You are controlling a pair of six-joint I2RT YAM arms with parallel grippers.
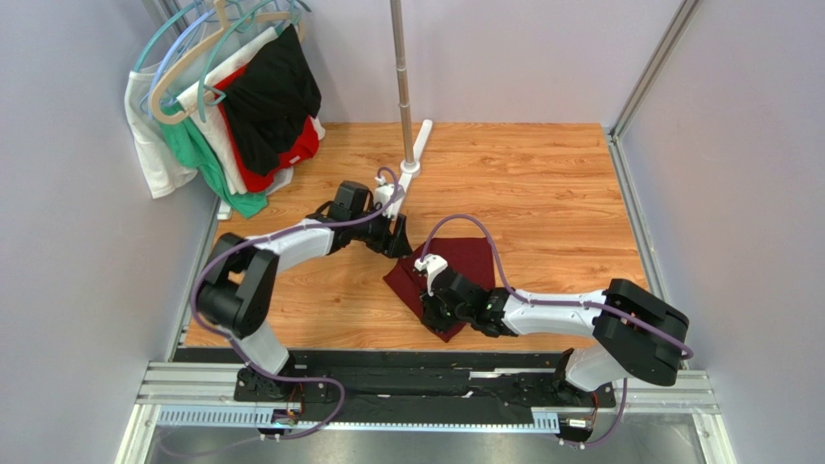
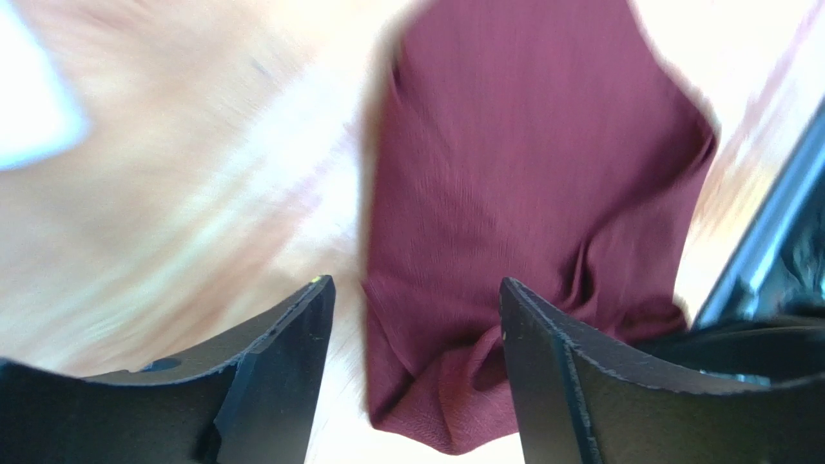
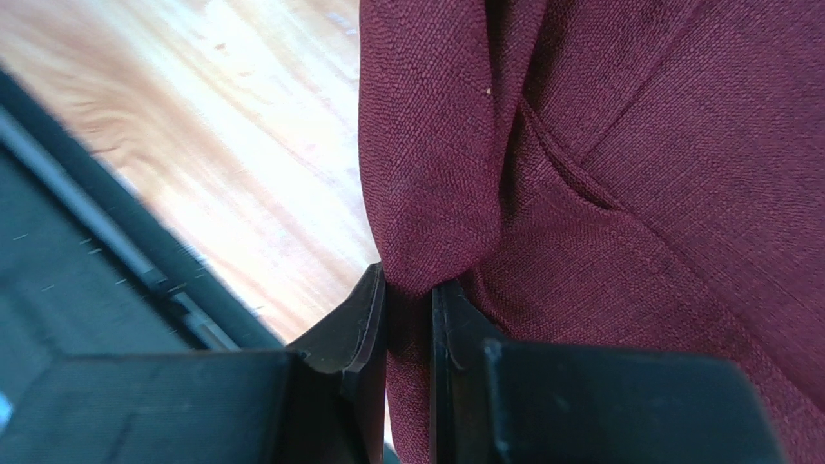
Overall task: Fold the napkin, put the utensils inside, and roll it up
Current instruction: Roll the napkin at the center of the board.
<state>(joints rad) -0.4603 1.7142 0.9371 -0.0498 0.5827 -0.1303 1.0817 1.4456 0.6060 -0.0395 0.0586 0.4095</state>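
The maroon napkin (image 1: 470, 259) lies rumpled on the wooden table (image 1: 542, 184) between the two arms, its weave coarse and matte. The right gripper (image 3: 409, 290) is closed narrowly on a raised fold of the cloth, and its arm hides the napkin's near part from above. The left gripper (image 2: 416, 290) stands wide over one corner, holding nothing. Behind them a metal pole (image 1: 400, 68) rises, with clothes on hangers (image 1: 242, 106) at the far left.

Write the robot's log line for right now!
left gripper open over napkin | right gripper shut on bunched napkin | spoon not seen
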